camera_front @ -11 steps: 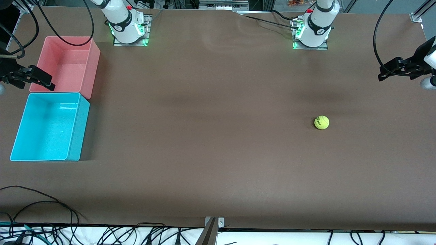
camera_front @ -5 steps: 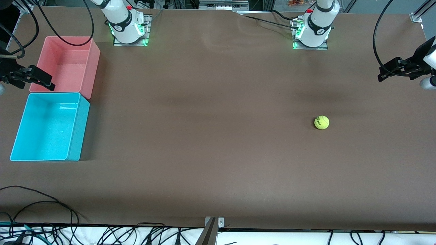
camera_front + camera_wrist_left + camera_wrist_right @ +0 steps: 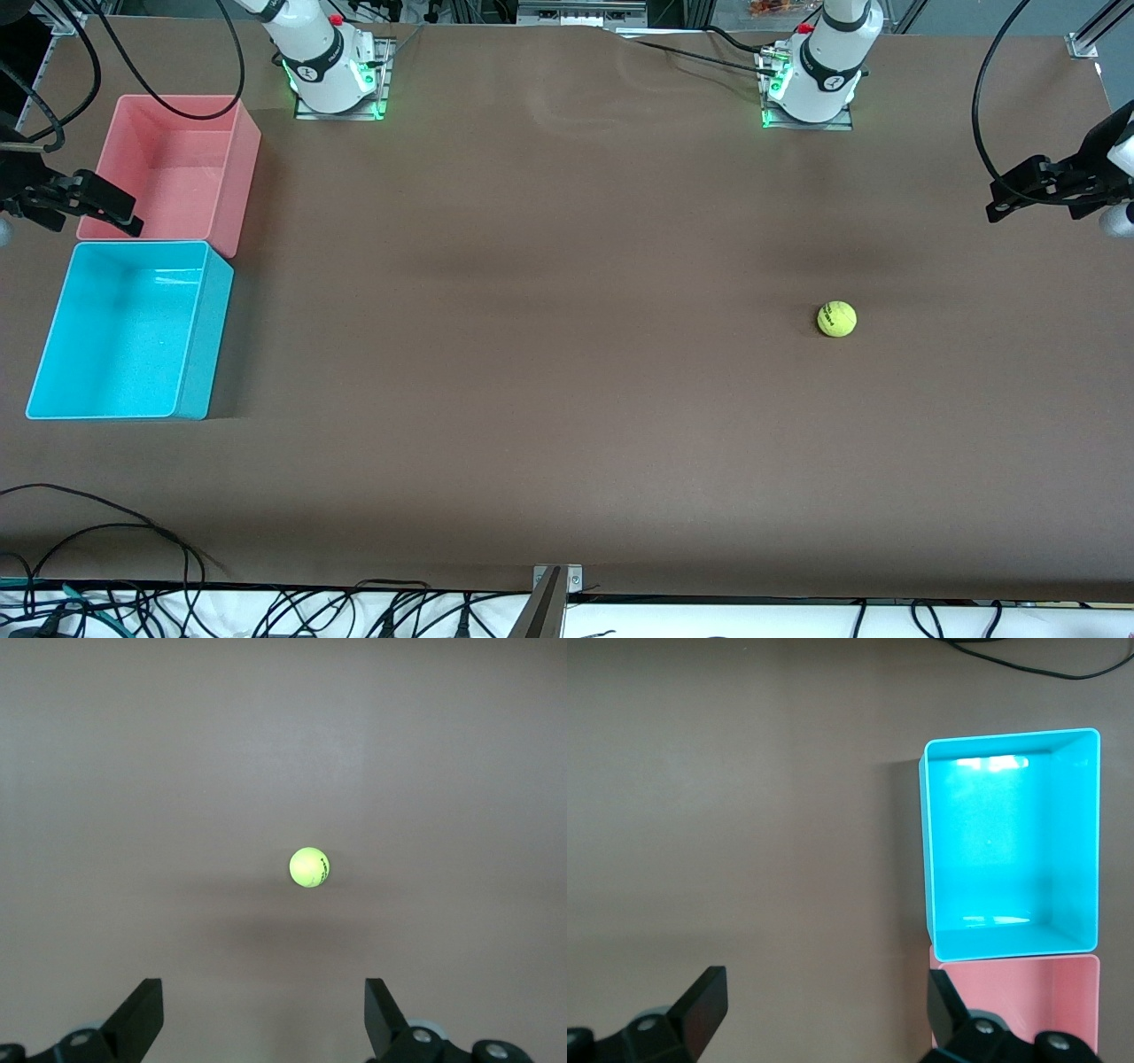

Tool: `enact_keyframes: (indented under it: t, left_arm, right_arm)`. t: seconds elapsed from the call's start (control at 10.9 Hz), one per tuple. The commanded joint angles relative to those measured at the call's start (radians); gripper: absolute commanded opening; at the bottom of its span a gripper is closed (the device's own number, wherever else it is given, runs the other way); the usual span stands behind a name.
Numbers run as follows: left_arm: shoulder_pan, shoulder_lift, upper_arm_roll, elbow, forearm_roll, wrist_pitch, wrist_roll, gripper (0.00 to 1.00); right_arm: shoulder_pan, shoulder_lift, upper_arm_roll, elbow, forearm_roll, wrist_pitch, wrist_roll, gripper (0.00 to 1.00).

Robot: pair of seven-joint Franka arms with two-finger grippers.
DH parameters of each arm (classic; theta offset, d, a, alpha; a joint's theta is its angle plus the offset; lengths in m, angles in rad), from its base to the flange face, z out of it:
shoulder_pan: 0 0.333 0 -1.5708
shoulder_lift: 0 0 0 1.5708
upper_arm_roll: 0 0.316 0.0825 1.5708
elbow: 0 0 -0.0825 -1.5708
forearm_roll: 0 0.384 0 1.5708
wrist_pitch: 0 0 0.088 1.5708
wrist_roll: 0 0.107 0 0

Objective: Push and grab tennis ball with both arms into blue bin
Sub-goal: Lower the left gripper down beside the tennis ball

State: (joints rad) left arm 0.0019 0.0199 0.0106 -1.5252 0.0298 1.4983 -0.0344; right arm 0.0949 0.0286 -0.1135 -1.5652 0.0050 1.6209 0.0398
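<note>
While well apart from blue bin [image 3: 124, 332], tennis ball [image 3: 836, 319] lay loose on surface [image 3: 549, 354], nearer left pincer [image 3: 1019, 190], spread wide, empty; right pincer [image 3: 97, 208] likewise, waiting over pink bin [image 3: 177, 168].

Ball [image 3: 836, 319]: yellow-green w/ dark print. Blue bin [image 3: 193, 332]: cyan. Bin beside it [image 3: 239, 168]: pink. Table [image 3: 549, 354]: plain brown. Arm bases [image 3: 337, 84]: white, green glow.

Brown table [image 3: 567, 399], tennis ball [image 3: 836, 319], blue bin [image 3: 199, 332], pink bin [image 3: 239, 168]
</note>
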Motion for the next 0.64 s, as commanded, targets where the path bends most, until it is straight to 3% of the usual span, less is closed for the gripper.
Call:
enact_keyframes:
  t: [0.0,0.28,0.55]
  left_arm:
    - [0.006,-0.012,0.002,-0.076,-0.021,0.097,0.021,1.00]
    - [0.012,-0.035,0.003,-0.193,-0.014,0.242,0.019,1.00]
    - [0.010,-0.066,0.003,-0.227,-0.021,0.244,0.014,1.00]
  right_arm:
    - [0.002,0.010,-0.002,0.031,0.012,-0.019,0.012,1.00]
    - [0.000,0.010,-0.002,0.031,0.012,-0.018,0.012,1.00]
    - [0.002,0.010,-0.002,0.031,0.012,-0.018,0.012,1.00]
